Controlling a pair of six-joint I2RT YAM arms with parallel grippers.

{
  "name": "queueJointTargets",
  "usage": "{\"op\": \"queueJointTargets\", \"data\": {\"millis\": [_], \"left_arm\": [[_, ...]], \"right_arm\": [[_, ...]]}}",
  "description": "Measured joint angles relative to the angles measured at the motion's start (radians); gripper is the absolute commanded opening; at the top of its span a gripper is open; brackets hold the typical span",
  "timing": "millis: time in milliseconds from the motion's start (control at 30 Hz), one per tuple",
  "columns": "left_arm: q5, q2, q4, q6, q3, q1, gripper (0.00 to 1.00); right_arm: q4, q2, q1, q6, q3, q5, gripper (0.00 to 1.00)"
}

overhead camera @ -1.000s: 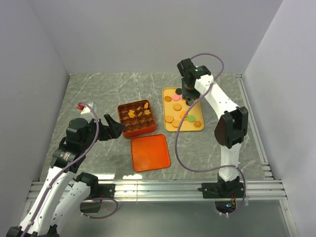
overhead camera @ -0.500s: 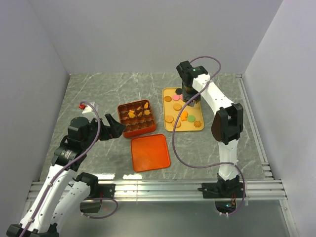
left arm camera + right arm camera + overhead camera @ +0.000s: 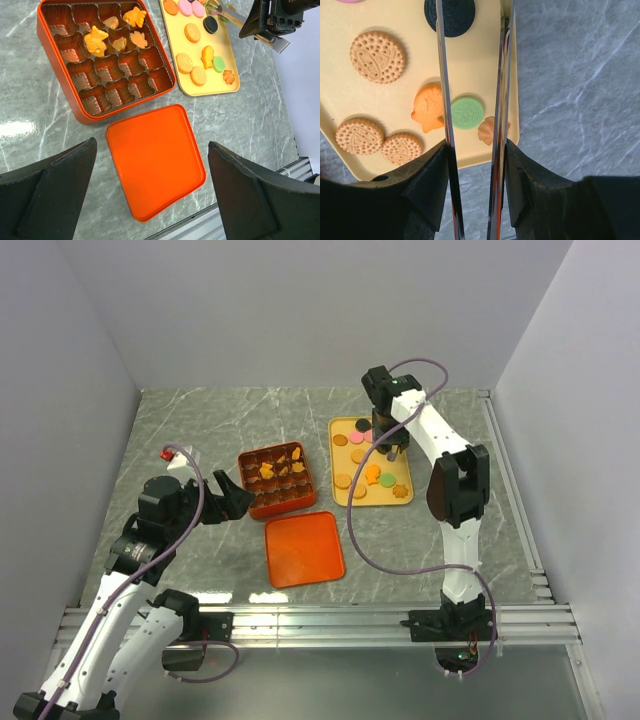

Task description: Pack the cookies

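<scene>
Presently the right gripper (image 3: 472,50) hangs over the yellow tray (image 3: 405,97), its two long metal blades set narrowly apart with nothing pinched between them. Below the gap lies a green cookie (image 3: 466,112), just beside an orange fish-shaped one (image 3: 427,107) and a small flower one (image 3: 487,130). Most of the cookies (image 3: 370,465) lie on this tray; a few sit in the far cells of the box (image 3: 82,116) to its left, with the lid (image 3: 155,160) near. The left gripper (image 3: 232,498) hovers wide open by the box.

Likely risks: the blades nudge a neighbour, the right blade catches the tray's rim, or a flat cookie slips from the smooth metal.
</scene>
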Motion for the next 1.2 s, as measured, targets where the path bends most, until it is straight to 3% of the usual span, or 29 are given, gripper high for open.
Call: {"op": "queueJointTargets", "data": {"millis": [433, 733, 1200], "left_arm": [[-0.001, 0.0, 0.0, 0.0, 0.0, 0.0, 0.99], [-0.003, 0.002, -0.001, 0.0, 0.0, 0.0, 0.99], [-0.008, -0.004, -0.001, 0.0, 0.0, 0.0, 0.99]], "right_arm": [[-0.011, 0.082, -0.014, -0.01, 0.082, -0.026, 0.52], [-0.013, 0.084, -0.019, -0.016, 0.087, -0.045, 0.39], [-0.052, 0.023, -0.019, -0.014, 0.127, -0.057, 0.38]]}}
